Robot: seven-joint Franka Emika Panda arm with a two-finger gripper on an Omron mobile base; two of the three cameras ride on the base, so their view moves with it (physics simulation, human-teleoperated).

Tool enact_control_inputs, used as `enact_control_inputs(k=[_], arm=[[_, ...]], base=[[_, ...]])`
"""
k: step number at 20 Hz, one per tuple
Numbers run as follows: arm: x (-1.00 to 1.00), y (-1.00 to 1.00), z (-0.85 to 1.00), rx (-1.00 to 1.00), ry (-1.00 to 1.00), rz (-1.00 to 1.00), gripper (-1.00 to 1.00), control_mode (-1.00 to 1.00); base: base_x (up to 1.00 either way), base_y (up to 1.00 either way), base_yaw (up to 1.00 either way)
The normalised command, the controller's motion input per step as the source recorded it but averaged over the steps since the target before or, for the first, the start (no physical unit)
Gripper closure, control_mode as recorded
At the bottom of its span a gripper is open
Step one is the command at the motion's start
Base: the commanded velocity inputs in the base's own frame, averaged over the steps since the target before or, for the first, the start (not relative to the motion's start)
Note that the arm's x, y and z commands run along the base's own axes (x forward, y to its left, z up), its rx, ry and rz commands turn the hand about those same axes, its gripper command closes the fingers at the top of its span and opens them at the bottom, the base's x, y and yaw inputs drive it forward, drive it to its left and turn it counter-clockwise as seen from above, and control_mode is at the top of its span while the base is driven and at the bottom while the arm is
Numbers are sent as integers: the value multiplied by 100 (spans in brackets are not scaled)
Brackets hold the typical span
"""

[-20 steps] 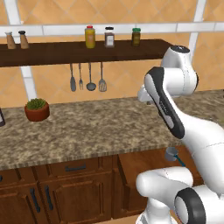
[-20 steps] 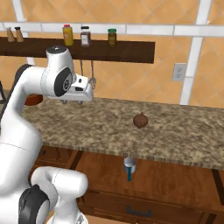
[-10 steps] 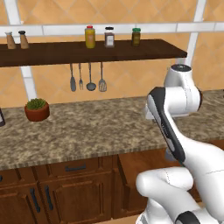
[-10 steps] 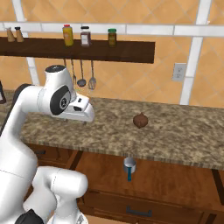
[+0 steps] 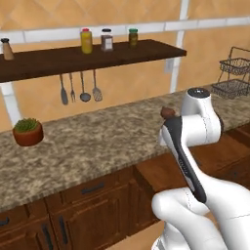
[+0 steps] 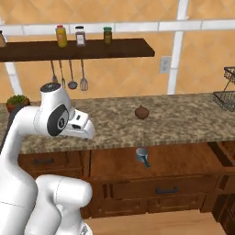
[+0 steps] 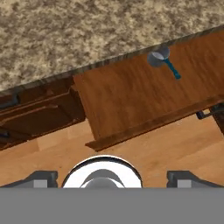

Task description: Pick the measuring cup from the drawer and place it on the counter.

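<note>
The measuring cup (image 6: 142, 155), small grey metal with a dark teal handle, lies at the back of the open drawer (image 6: 183, 161), just under the counter's edge. In the hand view the measuring cup (image 7: 159, 57) is at the upper right, its handle pointing down-right across the drawer's (image 7: 131, 103) flat wooden bottom. My gripper (image 7: 112, 178) is open and holds nothing, its fingertips (image 7: 42, 177) wide apart, well short of the cup. My arm covers the cup in the left base view. The speckled counter (image 5: 97, 141) runs above the drawer.
A small brown teapot (image 6: 142, 112) stands on the counter behind the drawer. A potted plant (image 5: 28, 132) sits at the counter's left, a wire basket (image 5: 230, 78) at its right. A dark shelf (image 5: 97, 54) with jars and hanging utensils (image 5: 79, 90) lines the wall. Cabinet doors (image 5: 53, 224) lie below left.
The whole picture has shifted, so the camera moved and the wire basket came into view. My hand has dropped from above the counter to the level of its front edge.
</note>
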Motion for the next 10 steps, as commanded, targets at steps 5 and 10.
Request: enact_control_inputs(k=[5,10], arm=[[0,0,0,0,0,0,-100,100],[0,0,0,0,0,0,-100,100]], base=[[-1,52,-78],[0,45,-83]])
